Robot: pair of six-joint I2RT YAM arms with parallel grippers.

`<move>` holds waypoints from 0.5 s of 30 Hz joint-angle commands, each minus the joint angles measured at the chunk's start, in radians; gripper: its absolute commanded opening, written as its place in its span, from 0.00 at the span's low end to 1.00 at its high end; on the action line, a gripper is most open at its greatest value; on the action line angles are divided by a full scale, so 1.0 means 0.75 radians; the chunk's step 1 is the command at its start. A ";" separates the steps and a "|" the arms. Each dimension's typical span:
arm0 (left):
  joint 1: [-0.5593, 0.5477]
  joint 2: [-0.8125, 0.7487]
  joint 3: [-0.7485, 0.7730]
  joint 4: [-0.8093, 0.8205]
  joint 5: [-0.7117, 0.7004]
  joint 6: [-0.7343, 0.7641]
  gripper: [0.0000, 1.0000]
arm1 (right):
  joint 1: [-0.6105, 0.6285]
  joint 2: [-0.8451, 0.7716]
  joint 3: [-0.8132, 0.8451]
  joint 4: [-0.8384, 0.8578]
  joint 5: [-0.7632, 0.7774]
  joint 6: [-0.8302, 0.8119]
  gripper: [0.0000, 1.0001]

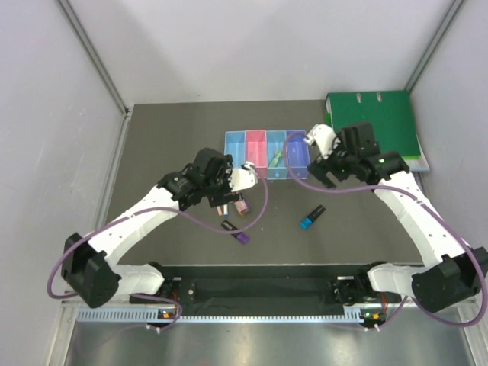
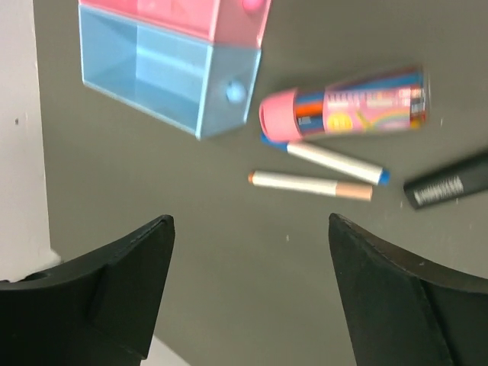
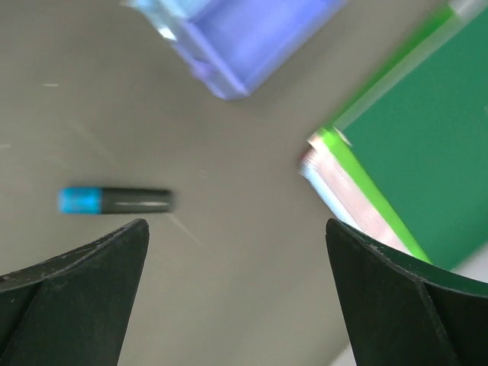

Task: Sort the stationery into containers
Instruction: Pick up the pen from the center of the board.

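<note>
Jaws spread wide on the left gripper, nothing between them. Same on the right gripper: wide apart, empty.

Left wrist view: a cluster of stationery beyond the fingertips, none of it inside the gap.
- Closest to the jaws, a tan-ended white pen; just past it, a blue-tipped white pen.
- Farther on, a thick pink marker, cap end just beside the light blue bin.
- Off to the right, outside the right finger, a black marker.

Long axes of both pens roughly in line with the jaws' closing direction. Likely a wrist turn needed, plus a reach forward, before any pinch across a barrel.

Right wrist view: a blue-ended marker alone on the table, outside the left finger and not between the jaws. Violet-blue bin ahead, green binder to the right.

From above: blue-ended marker near and left of the right gripper, closer to that arm than to the left one. Pen cluster under the left gripper, purple-ended marker on its near side. Row of four bins at far centre, a mint green item already in the blue bin.
</note>
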 commanded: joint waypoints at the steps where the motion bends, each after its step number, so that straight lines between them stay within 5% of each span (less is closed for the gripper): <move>1: -0.004 -0.197 -0.081 0.011 -0.098 0.035 0.90 | 0.151 0.053 0.061 -0.032 -0.090 0.089 0.99; 15: -0.006 -0.494 -0.318 0.114 -0.016 0.325 0.93 | 0.292 0.299 0.161 0.052 -0.174 0.302 1.00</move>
